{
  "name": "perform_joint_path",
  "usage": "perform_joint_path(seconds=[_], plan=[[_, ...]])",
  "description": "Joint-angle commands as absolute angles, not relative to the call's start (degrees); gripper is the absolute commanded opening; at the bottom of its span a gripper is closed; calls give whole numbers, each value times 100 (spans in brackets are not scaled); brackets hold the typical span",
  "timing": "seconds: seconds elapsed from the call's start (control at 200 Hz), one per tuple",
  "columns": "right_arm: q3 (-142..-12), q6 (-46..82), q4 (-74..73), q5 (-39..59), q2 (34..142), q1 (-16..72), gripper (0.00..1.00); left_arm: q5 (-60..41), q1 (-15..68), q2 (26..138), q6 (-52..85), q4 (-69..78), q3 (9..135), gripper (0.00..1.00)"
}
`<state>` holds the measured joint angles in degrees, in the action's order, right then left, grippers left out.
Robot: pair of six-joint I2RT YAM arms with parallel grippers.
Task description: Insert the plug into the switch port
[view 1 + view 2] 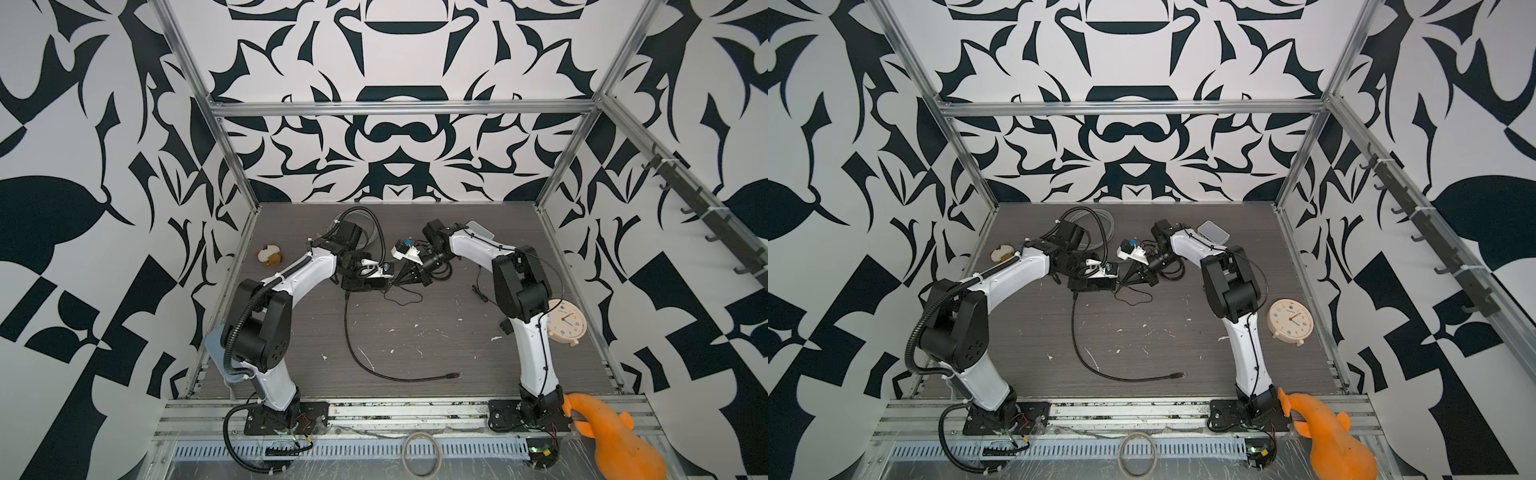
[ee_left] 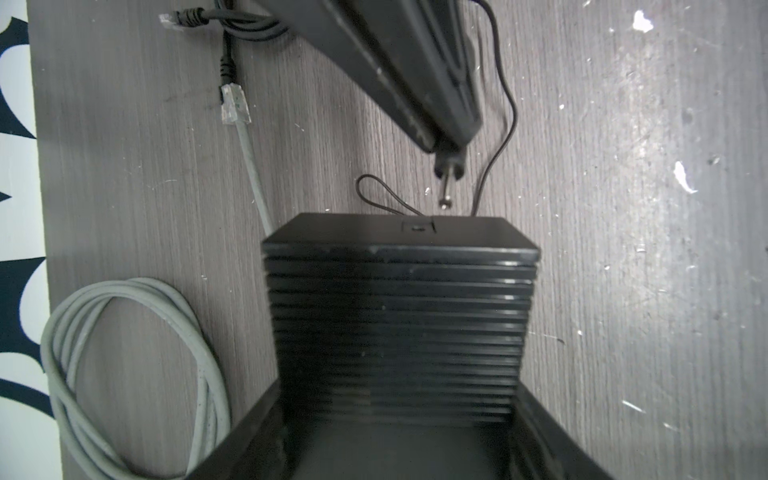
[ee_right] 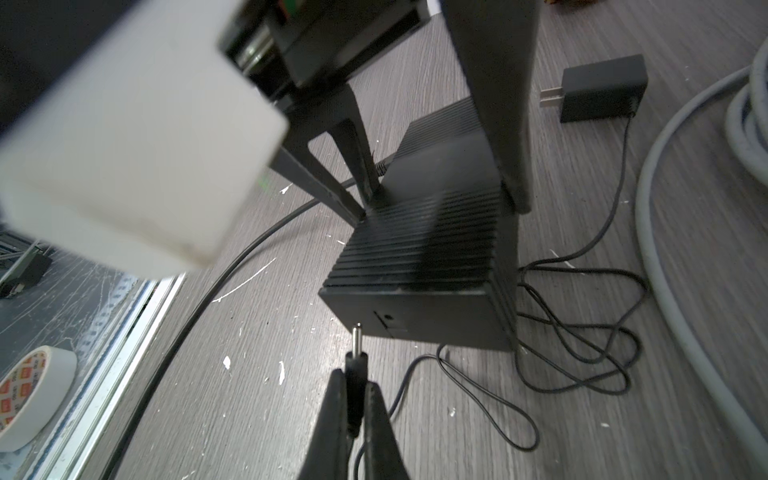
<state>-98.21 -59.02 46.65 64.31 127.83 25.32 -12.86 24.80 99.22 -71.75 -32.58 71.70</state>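
Observation:
The switch (image 2: 399, 316) is a black ribbed box held above the table, also seen in both top views (image 1: 365, 284) (image 1: 1094, 284). My left gripper (image 2: 397, 388) is shut on the switch, one finger on each long side. The port (image 3: 389, 316) is a small round hole in the switch's end face. My right gripper (image 3: 356, 380) is shut on the plug (image 3: 356, 361), a black barrel with a thin metal pin. The pin's tip stands just short of the end face, a little to one side of the port. The plug's thin black cord (image 3: 582, 345) loops beside the switch.
A grey coiled cable (image 2: 133, 365) and a clear network plug (image 2: 235, 104) lie near the switch. A black power adapter (image 3: 602, 87) sits behind it. A long black cable (image 1: 361, 357) crosses the table. A clock (image 1: 566, 322), tape roll (image 3: 33, 395) and orange toy (image 1: 611, 440) are at the edges.

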Motion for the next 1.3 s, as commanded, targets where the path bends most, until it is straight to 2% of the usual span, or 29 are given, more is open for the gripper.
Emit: perform_joint_path(seconds=[0.0, 0.63, 1.295], plan=[[-10050, -5803, 4790, 6605, 12733, 2523, 0, -1370, 2508, 9808, -7305, -3296, 7186, 46], [-10151, -5546, 4702, 6171, 12915, 2566, 0, -1379, 2549, 9827, -7310, -3300, 7216, 46], [-10070, -5546, 4590, 6369, 12797, 2606, 0, -1204, 2550, 9901, -7384, -3321, 7173, 46]])
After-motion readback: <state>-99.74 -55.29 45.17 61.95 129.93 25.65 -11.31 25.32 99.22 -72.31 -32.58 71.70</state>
